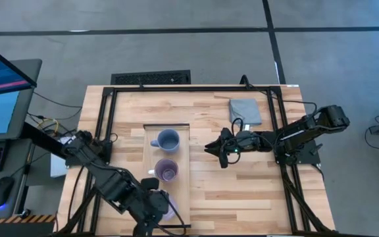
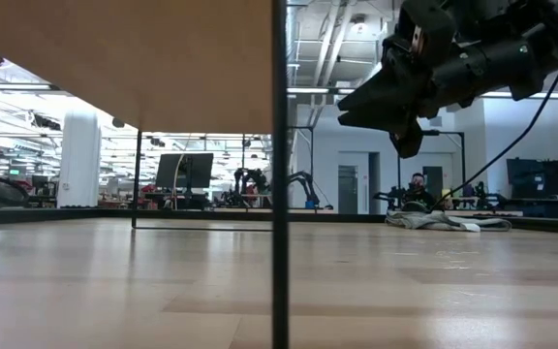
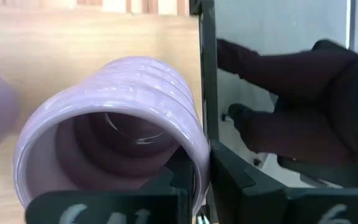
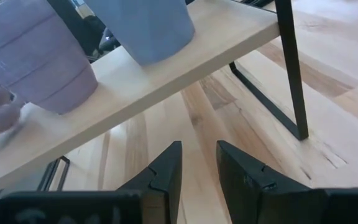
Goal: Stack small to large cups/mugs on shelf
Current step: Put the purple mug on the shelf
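The pale wood shelf (image 1: 181,155) stands on the table, running from far to near. A blue-grey mug (image 1: 168,139) stands at its far end and a purple mug (image 1: 166,170) at its middle. A lavender ribbed mug (image 3: 114,134) is at the near end, where my left gripper (image 1: 158,205) is shut on it. My right gripper (image 1: 217,151) hovers open and empty to the right of the shelf, level with the blue-grey mug (image 4: 148,25) and the purple mug (image 4: 39,65). The low view shows the shelf's underside (image 2: 163,58). My left gripper holds the lavender mug by its rim wall (image 3: 194,158), with one finger (image 3: 180,177) inside the mug and one (image 3: 229,177) outside. The fingers come from above, pointing down into the mouth. The mug is upright over the shelf's near end; whether it rests there, I cannot tell.
A grey folded cloth (image 1: 245,112) lies at the far right of the table. A black frame (image 1: 196,88) runs around the tabletop. The shelf's thin black leg (image 2: 279,194) stands on the table. Bare wood lies right of the shelf (image 1: 242,191).
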Available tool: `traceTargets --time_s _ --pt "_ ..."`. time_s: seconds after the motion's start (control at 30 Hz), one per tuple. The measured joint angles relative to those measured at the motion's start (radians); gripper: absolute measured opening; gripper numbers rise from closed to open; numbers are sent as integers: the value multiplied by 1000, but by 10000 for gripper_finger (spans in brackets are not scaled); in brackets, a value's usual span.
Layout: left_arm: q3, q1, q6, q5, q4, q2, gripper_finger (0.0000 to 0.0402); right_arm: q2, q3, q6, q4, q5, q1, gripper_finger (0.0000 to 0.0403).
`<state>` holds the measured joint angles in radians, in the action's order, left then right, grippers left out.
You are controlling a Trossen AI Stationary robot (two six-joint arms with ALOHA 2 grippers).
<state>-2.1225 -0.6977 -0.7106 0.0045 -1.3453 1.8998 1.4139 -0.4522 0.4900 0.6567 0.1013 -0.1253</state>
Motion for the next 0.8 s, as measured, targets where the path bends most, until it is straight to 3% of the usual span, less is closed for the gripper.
traceTargets --time_s 0.37,0.6,0.8 --pt "-10 10 1 37 -21 14 15 0 0 0 -11 1 -27 123" --pt "-10 15 4 53 -19 16 39 0 0 0 -12 4 -26 123" --pt "-10 15 10 59 2 16 20 0 0 0 -11 4 -26 123"
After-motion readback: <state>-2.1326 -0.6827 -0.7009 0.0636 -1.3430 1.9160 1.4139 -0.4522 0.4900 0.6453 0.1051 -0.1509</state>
